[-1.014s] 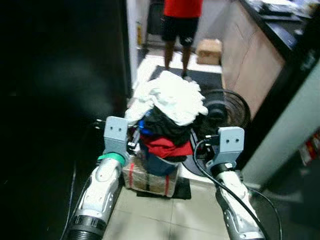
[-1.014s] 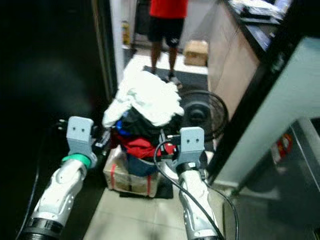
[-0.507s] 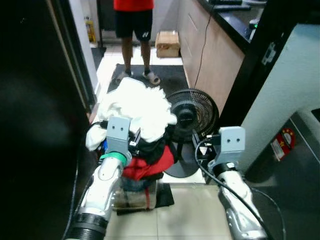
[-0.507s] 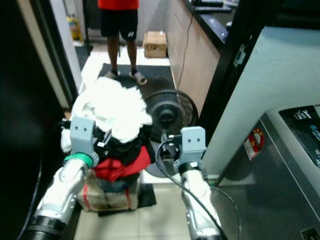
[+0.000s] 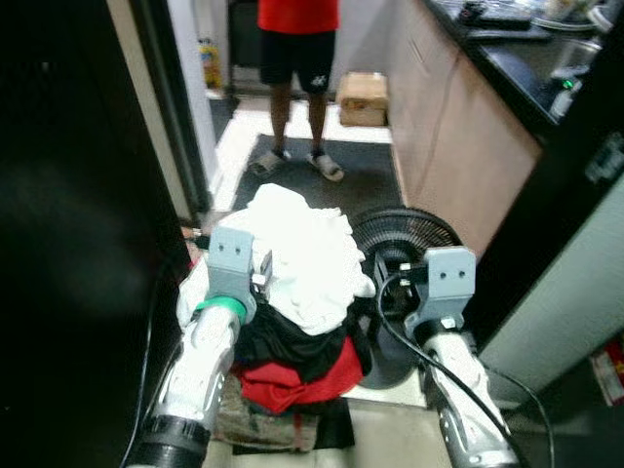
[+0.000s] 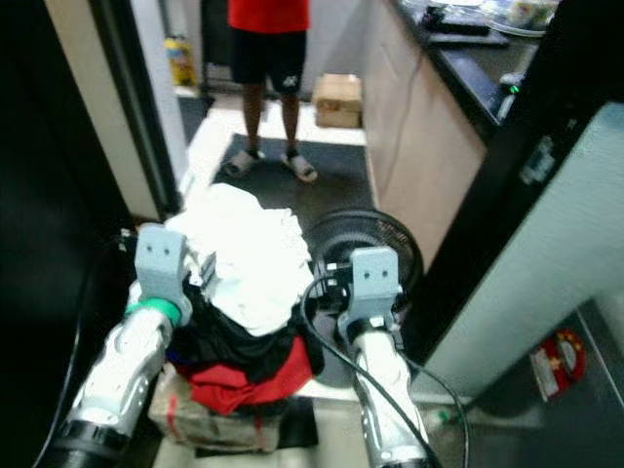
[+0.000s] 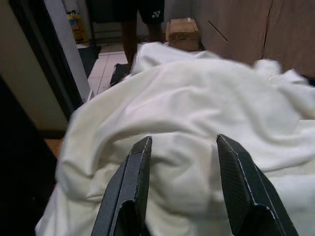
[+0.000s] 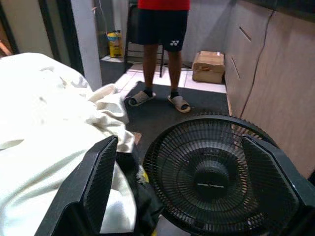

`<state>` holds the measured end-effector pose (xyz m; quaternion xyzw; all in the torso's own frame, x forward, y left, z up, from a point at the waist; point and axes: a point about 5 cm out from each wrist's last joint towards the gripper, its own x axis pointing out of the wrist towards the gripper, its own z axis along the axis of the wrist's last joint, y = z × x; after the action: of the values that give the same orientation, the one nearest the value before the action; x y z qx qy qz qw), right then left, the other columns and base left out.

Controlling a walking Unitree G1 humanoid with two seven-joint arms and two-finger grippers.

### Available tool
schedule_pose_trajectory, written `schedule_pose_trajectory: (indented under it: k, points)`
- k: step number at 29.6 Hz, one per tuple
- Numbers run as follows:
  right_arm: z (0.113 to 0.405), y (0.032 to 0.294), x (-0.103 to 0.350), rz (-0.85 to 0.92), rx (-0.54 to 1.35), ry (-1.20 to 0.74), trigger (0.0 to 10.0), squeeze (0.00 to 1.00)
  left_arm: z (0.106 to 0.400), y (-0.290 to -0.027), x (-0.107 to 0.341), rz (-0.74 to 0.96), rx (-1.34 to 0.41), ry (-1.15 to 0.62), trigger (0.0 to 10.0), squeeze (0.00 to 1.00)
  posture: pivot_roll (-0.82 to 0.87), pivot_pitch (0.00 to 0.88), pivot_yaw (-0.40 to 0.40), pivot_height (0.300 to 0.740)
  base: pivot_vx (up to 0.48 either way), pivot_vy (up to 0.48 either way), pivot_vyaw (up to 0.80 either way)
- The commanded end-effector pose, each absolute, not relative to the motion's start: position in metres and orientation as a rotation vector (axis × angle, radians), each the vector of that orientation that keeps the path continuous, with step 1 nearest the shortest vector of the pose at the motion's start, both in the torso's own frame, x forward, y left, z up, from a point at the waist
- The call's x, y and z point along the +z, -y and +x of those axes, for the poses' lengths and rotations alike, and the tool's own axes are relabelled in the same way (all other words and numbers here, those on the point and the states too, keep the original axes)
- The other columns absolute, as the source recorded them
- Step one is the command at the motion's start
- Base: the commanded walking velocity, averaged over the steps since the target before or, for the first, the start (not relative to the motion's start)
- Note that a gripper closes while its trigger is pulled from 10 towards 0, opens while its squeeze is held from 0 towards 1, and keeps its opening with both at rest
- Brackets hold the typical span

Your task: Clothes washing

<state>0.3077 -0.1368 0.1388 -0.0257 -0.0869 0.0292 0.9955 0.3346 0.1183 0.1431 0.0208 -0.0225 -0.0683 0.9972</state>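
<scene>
Moved: since 0.5 s ago your view has swung; the laundry heap itself sits put.
Left gripper [image 7: 183, 162]: fingers spread, resting over the white cloth [image 7: 197, 108], pinching nothing.
Right gripper [image 8: 179, 172]: fingers spread wide, empty, facing the fan [image 8: 211, 182].
Clothes pile [image 5: 297, 302]: on a sack [image 5: 258, 424] on the floor, between your 2 arms.
Handling: soft, limp, light; bunch a thick fold, or it slips.

White cloth [image 5: 307, 255], black fan [image 8: 211, 182]
</scene>
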Motion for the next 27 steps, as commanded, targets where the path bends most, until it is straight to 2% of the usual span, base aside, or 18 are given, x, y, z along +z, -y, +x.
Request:
schedule_pose_trajectory:
  k: [1,6,9,13,14,18,22,27]
  points:
    - [0.305,0.138,0.136,-0.045,0.061,0.163,10.0,0.00,0.333,-0.120,0.139,0.046,-0.131,0.022,10.0,0.00,0.01,0.000,0.051,0.740,0.000,0.000,0.00]
    - [0.307,0.127,0.147,-0.069,0.154,0.205,10.0,0.00,0.345,-0.141,0.150,0.078,-0.112,0.036,10.0,0.00,0.01,0.000,0.046,0.740,0.000,0.000,0.00]
    - [0.314,0.131,0.150,-0.074,0.133,0.210,10.0,0.00,0.348,-0.131,0.146,0.218,-0.190,0.020,10.0,0.00,0.02,0.009,0.036,0.740,0.000,0.000,0.00]
    - [0.317,0.134,0.151,-0.083,0.118,0.213,10.0,0.00,0.349,-0.126,0.146,0.283,-0.209,0.027,10.0,0.00,0.02,0.011,0.034,0.740,0.000,0.000,0.00]
    - [0.321,0.137,0.152,-0.114,0.104,0.216,10.0,0.00,0.355,-0.122,0.148,0.356,-0.216,0.043,10.0,0.00,0.02,0.018,0.031,0.740,0.000,0.000,0.00]
    - [0.333,0.141,0.156,-0.174,0.075,0.228,10.0,0.00,0.367,-0.112,0.157,0.451,-0.271,0.040,10.0,0.00,0.03,0.027,0.033,0.740,0.000,0.000,0.00]
    - [0.342,0.146,0.160,-0.184,0.053,0.226,10.0,0.00,0.371,-0.103,0.159,0.469,-0.326,0.022,10.0,0.00,0.03,0.033,0.036,0.740,0.000,0.000,0.00]
    - [0.348,0.150,0.162,-0.187,0.045,0.220,10.0,0.00,0.375,-0.090,0.154,0.410,-0.378,-0.046,10.0,0.00,0.04,0.061,0.046,0.740,0.000,0.000,0.00]
